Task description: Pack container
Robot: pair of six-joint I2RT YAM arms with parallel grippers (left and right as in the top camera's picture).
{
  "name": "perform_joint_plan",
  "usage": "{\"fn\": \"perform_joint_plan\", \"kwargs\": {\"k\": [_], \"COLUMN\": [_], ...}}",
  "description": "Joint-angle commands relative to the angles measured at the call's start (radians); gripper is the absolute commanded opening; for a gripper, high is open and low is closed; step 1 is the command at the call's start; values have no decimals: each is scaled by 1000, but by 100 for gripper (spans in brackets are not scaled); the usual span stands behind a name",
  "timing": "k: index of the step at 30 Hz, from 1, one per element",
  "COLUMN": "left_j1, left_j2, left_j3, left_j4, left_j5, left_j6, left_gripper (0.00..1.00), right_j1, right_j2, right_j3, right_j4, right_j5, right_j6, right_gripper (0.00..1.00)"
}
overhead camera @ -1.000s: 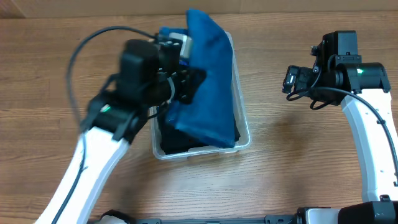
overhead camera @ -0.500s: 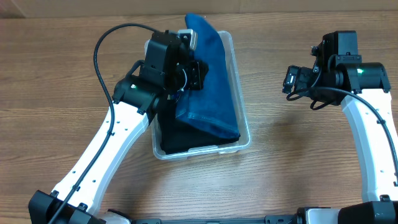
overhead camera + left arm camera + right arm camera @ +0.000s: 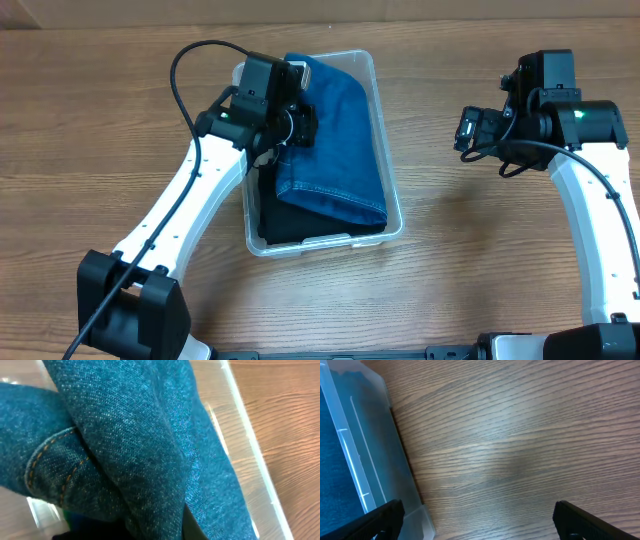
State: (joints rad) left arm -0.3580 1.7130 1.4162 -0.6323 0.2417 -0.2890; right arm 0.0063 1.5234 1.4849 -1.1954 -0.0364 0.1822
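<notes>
A wooden worktop (image 3: 480, 250) carries the container (image 3: 392, 190), a clear bin standing left of centre between the two arms. Folded jeans (image 3: 335, 150) lie in it over a black garment (image 3: 300, 225), their far end seemingly level with the rim. The left gripper (image 3: 298, 122) sits at the jeans' left edge; denim fills its camera, and it grips the cloth. The right gripper (image 3: 477, 510) hangs spread wide and empty over bare wood, just beside the bin. Packing well likely means pressing the denim flat below the rim.
</notes>
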Motion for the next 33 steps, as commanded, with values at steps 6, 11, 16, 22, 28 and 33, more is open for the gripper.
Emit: {"fn": "perform_joint_plan", "kwargs": {"k": [6, 11, 16, 22, 28, 33], "left_j1": [129, 119, 39, 31, 129, 184], "left_j2": [-186, -282, -298, -102, 89, 154], "left_j3": [31, 34, 34, 6, -235, -276], "left_j4": [-98, -83, -39, -172, -159, -118], "left_j5": [-174, -54, 79, 200, 122, 241], "left_j6": [56, 106, 292, 311, 130, 184], "left_gripper": [86, 100, 4, 4, 4, 4], "right_j1": [-2, -2, -2, -2, -2, -2], "right_j2": [-5, -5, -5, -5, -5, -5], "right_j3": [8, 8, 8, 8, 8, 8], "right_j4": [11, 11, 19, 19, 18, 18], "right_j5": [9, 9, 9, 9, 9, 9], "right_j6": [1, 1, 1, 1, 1, 1], "right_gripper": [100, 100, 100, 100, 100, 100]}}
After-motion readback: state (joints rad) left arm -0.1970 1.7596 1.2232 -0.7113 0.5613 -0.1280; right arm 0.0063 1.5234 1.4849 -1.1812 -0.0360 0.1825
